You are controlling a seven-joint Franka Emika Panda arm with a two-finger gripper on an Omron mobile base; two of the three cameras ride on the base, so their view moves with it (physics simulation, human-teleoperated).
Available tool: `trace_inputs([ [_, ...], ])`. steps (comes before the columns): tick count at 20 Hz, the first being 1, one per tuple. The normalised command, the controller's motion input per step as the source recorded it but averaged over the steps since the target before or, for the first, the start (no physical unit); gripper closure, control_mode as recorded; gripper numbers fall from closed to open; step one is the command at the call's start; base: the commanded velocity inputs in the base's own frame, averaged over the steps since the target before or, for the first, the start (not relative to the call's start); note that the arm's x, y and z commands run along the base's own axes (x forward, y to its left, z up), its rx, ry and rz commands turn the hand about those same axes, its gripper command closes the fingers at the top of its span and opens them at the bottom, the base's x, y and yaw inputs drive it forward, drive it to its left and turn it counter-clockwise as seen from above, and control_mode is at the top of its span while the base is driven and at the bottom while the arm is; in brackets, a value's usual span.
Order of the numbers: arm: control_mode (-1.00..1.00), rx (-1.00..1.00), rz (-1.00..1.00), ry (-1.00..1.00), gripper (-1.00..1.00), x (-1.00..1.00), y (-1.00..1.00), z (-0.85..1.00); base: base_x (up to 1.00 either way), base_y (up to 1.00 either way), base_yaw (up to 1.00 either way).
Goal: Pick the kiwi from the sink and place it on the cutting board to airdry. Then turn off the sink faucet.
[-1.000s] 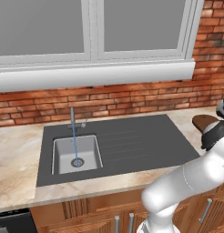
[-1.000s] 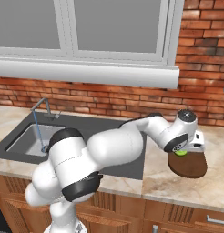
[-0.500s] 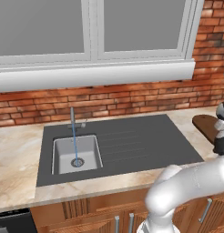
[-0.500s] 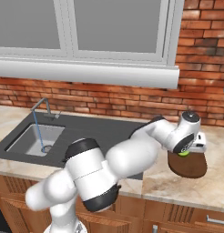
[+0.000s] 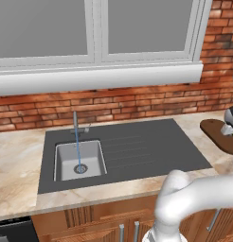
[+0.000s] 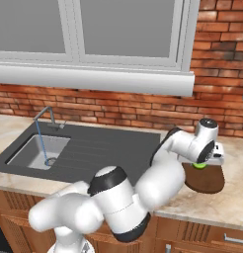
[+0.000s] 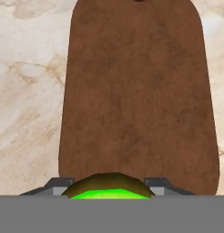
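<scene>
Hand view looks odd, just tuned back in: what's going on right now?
The claw holds the small bright green kiwi over the dark brown wooden cutting board on the marble counter; whether the fruit touches the board cannot be told. At the small square grey sink, the thin grey metal faucet runs a blue stream into the drain, so it needs shutting off.

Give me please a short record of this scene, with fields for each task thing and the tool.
kiwi: held between the tool's fingers, over the cutting board
cutting board: on the marble counter, right of the sink
tool: shut on the kiwi, above the board
sink: basin holds no fruit, drain visible
sink faucet: water stream running into the drain
task stage: kiwi not yet released, faucet not yet off
</scene>
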Motion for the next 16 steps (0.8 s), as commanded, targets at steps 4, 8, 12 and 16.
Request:
trace_inputs([
  [4, -1.00, 0.01, 0.00, 0.04, 1.00, 0.11, -0.09, -0.25, 0.00, 0.00, 0.00],
  [8, -1.00, 0.01, 0.00, 0.03, 1.00, 0.12, -0.08, -0.26, 0.00, 0.00, 0.00],
  [12, -1.00, 0.01, 0.00, 0.02, 1.00, 0.14, -0.05, -0.21, 0.00, 0.00, 0.00],
  [16, -1.00, 0.02, 0.00, 0.03, 1.00, 0.11, -0.09, -0.24, 0.00, 0.00, 0.00],
])
